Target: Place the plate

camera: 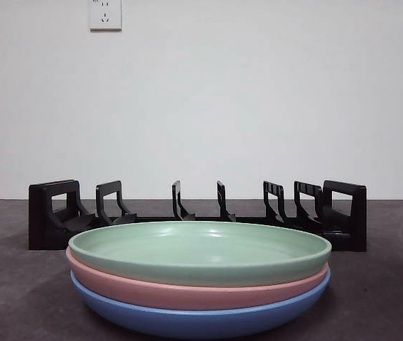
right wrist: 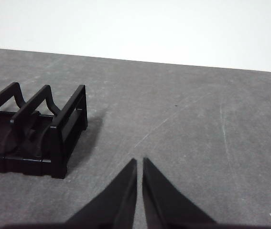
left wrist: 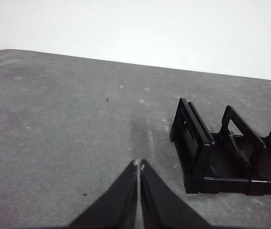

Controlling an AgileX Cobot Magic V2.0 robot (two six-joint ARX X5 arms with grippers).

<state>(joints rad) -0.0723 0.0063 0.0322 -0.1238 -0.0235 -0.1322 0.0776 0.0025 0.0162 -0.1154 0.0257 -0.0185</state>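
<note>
Plates [camera: 200,277] lie stacked, apart from the closed left hand [left wrist: 139,164] and right hand [right wrist: 139,161].

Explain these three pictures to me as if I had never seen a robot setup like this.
This is a two-armed robot at a dark table. The front view comes from a low camera looking across the table: a green plate sits on a pink plate, which sits on a blue plate. Behind the stack stands a black plate rack with upright dividers, holding nothing. The other two pictures come from cameras on the arms' wrists. Each shows the black pointed jaws of its own gripper, left gripper and right gripper, shut and holding nothing, above the table near one end of the rack.
</note>
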